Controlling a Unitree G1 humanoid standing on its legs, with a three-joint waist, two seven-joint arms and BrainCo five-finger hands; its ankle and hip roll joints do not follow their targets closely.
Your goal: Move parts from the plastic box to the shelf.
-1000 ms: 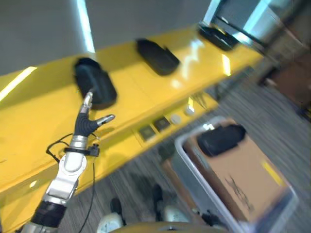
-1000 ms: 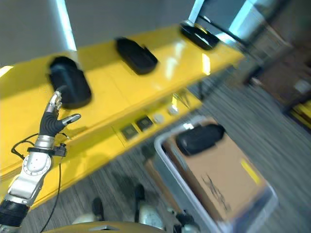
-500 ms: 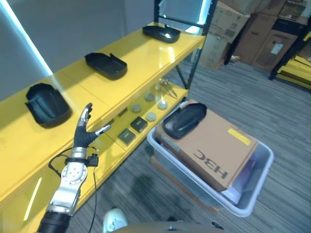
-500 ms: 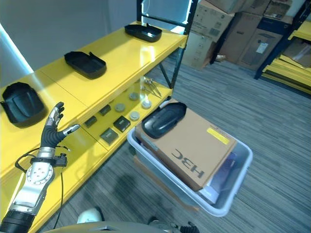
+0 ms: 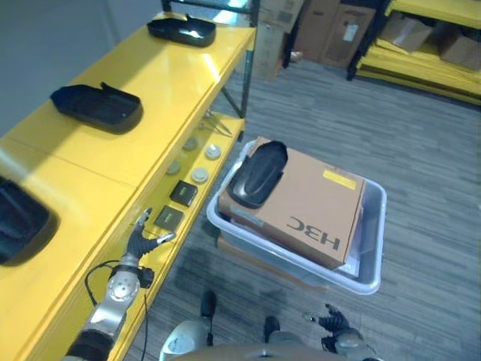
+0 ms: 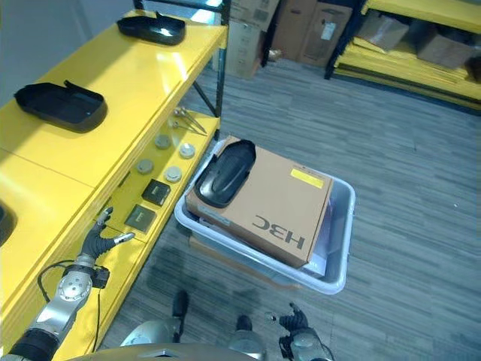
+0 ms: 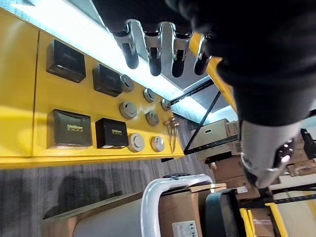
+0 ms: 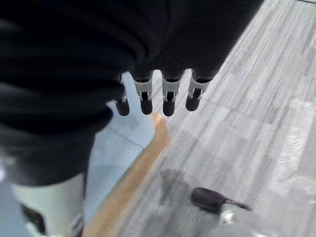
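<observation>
A black moulded part [image 5: 258, 174] lies on top of a brown cardboard box [image 5: 316, 214] that sits inside the clear plastic box [image 5: 373, 252] on the floor. More black parts rest on the yellow shelf's top: one in the middle [image 5: 98, 105], one at the far end [image 5: 182, 30] and one at the near left edge [image 5: 19, 229]. My left hand [image 5: 140, 242] hangs open and empty beside the shelf's lower level, left of the box; its fingers [image 7: 165, 47] are straight. My right hand [image 6: 294, 322] is low at the near edge, fingers [image 8: 168, 94] relaxed, holding nothing.
The yellow shelf [image 5: 150, 90] runs along the left. Its lower level holds small black squares [image 5: 183, 193], round discs [image 5: 200, 174] and thin metal tools [image 5: 216, 124]. Grey carpet [image 5: 421, 150] spreads right of the box. Cardboard cartons [image 5: 331, 30] and more yellow racks stand at the back.
The camera has swung toward the box, so the whole scene has shifted. My left hand has dropped from the shelf top to the lower level, still open. My right hand now shows at the bottom.
</observation>
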